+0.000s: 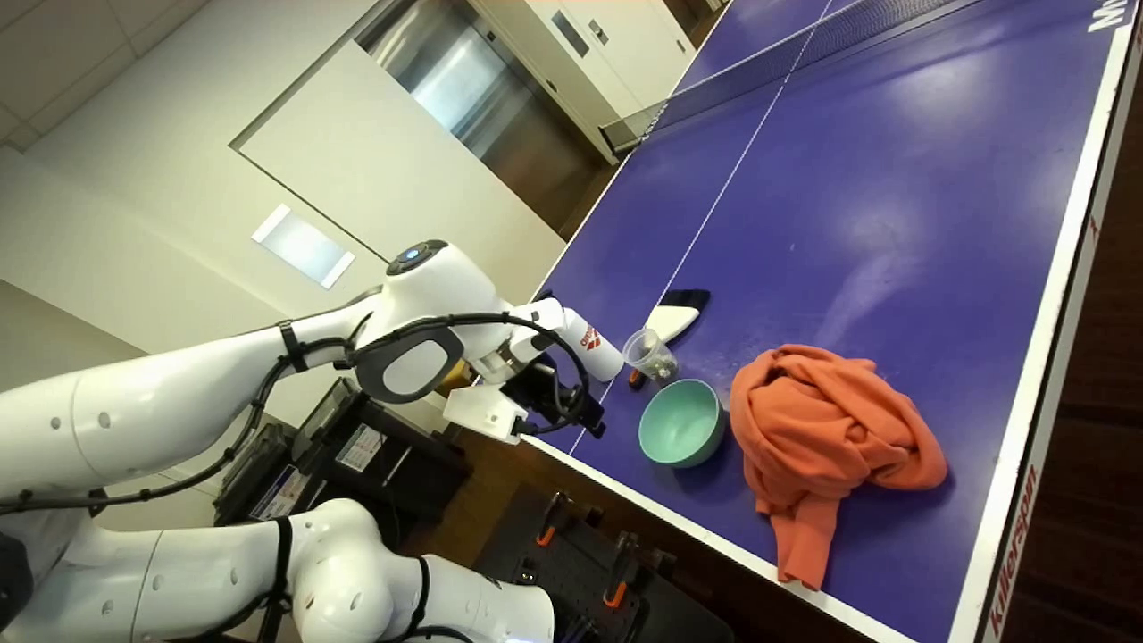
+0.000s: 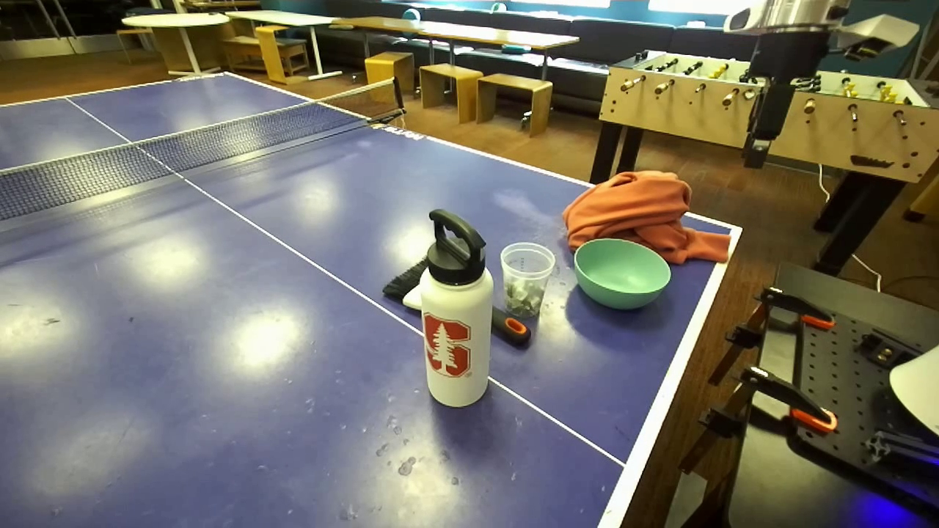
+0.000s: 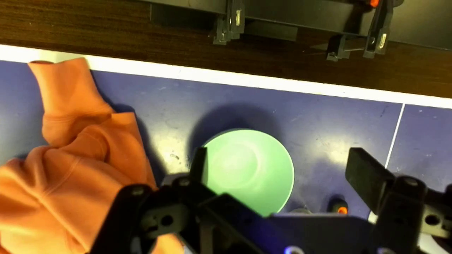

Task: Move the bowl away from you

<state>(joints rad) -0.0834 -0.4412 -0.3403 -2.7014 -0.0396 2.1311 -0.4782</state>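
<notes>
My empty hand (image 3: 277,158) hangs spread wide, higher than the bowl (image 3: 249,167), which lies off-centre from it toward the orange garment (image 3: 77,158).

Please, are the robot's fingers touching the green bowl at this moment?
Apart. In an exterior view, the fingers hang well clear of the bowl, with brown floor visible between them.

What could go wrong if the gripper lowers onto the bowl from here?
In the wrist view, the open gripper looks off-centre over the bowl, so a straight descent might strike its rim. The clear cup stands close to the bowl and could get knocked over. The orange garment beside the bowl might snag.
</notes>
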